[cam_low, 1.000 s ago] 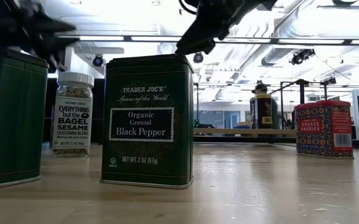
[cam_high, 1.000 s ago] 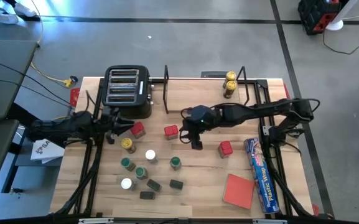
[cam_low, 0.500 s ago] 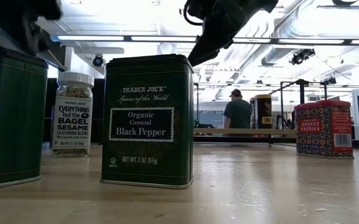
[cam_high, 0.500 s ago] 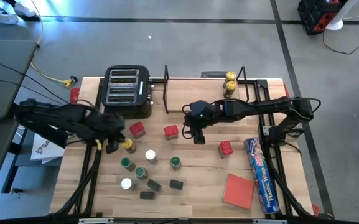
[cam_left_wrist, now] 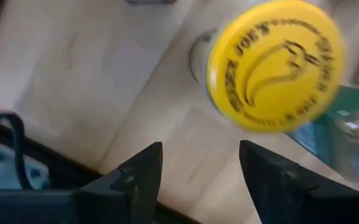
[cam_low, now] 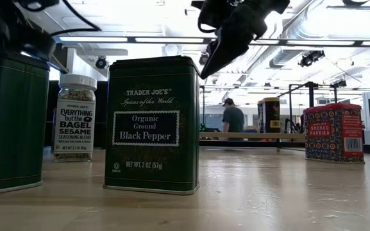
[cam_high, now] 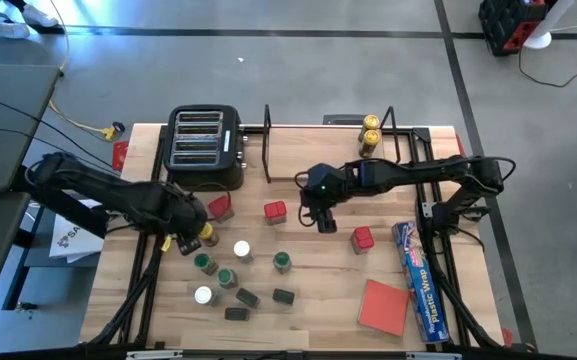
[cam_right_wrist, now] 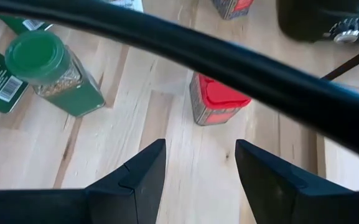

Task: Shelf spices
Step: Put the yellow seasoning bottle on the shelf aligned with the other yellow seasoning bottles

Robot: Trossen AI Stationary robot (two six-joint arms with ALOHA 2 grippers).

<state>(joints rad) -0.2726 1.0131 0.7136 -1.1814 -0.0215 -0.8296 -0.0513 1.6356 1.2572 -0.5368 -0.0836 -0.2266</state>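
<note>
Spice jars and tins stand loose on the wooden table: a yellow-lidded jar [cam_high: 206, 233], red-topped tins [cam_high: 275, 211] [cam_high: 363, 238], green jars [cam_high: 281, 261] and small black ones [cam_high: 247, 297]. Two yellow-lidded jars [cam_high: 370, 135] stand in the black wire shelf [cam_high: 398, 150] at the far edge. My left gripper [cam_high: 183, 241] points down, open, just left of the yellow-lidded jar [cam_left_wrist: 272, 65]. My right gripper [cam_high: 326, 220] hangs open above the table's middle, slanting down toward a red-topped tin [cam_right_wrist: 219, 99]. In the low view, a black pepper tin [cam_low: 151, 125] stands in front.
A black toaster [cam_high: 206, 148] stands at the far left. A red square pad [cam_high: 383, 305] and a long blue wrap box [cam_high: 418, 280] lie near the right edge. A black cable [cam_right_wrist: 229, 62] crosses the right wrist view. A person [cam_low: 233, 119] shows in the room behind.
My left arm has come down beside the yellow-lidded jar, and its gripper has tipped from level to pointing down. My right gripper has drifted slightly toward the right edge and tipped a little further down. The person behind has walked left.
</note>
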